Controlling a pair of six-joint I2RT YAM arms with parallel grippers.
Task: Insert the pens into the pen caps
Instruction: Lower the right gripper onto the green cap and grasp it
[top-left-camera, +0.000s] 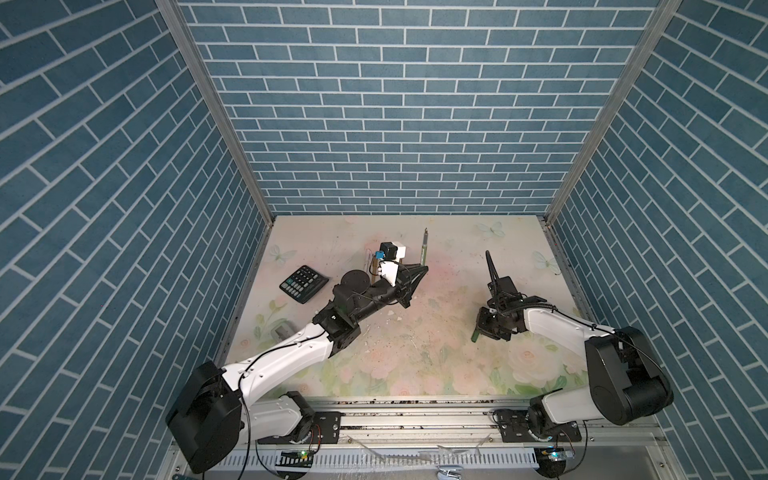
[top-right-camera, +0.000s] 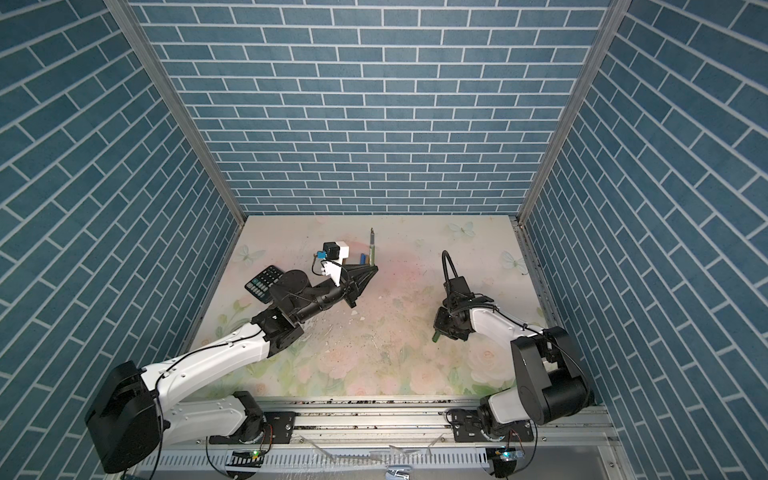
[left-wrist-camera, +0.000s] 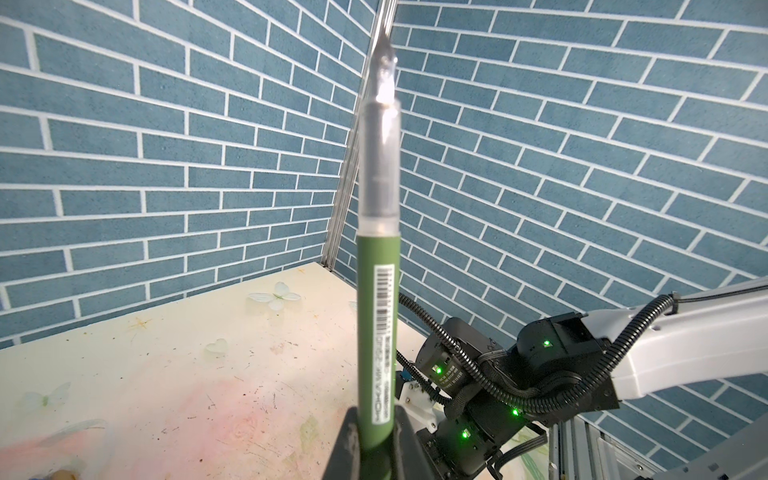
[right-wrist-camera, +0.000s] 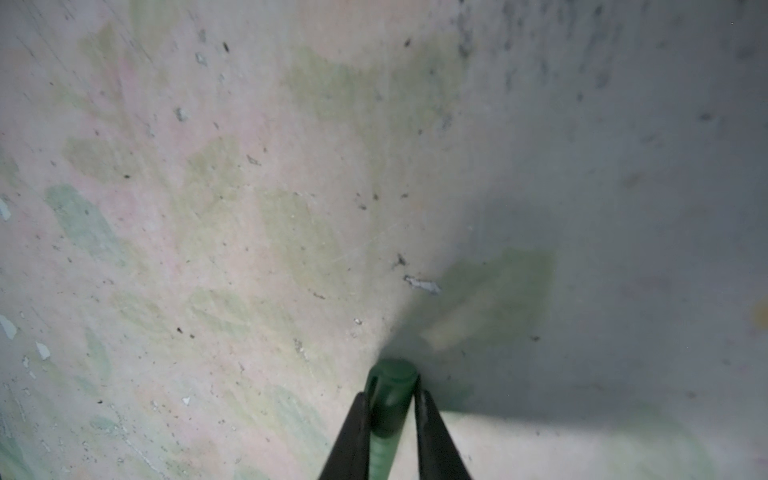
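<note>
Lower right of centre in both top views, the right gripper (top-left-camera: 481, 331) points down at the table (top-left-camera: 415, 368), jaws part open around the dark green cap (right-wrist-camera: 390, 384) lying on it. Farther back, mid-frame, the left gripper (top-left-camera: 420, 269) clamps the dark green pen (top-left-camera: 424, 247) upright, tip up. The calculator (top-left-camera: 303, 284) lies to their left.

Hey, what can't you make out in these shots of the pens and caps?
The other pens: both top views, partly hidden behind the left wrist camera; count unclear.
Tip of the green pen: left wrist view, blurred near the lens.
The green cap, between the jaws of the right pincer: right wrist view, blurred and cut off by the picture's edge; open end unseen.
The calculator: in a top view, a corner sits behind the left arm; keys too small.
</note>
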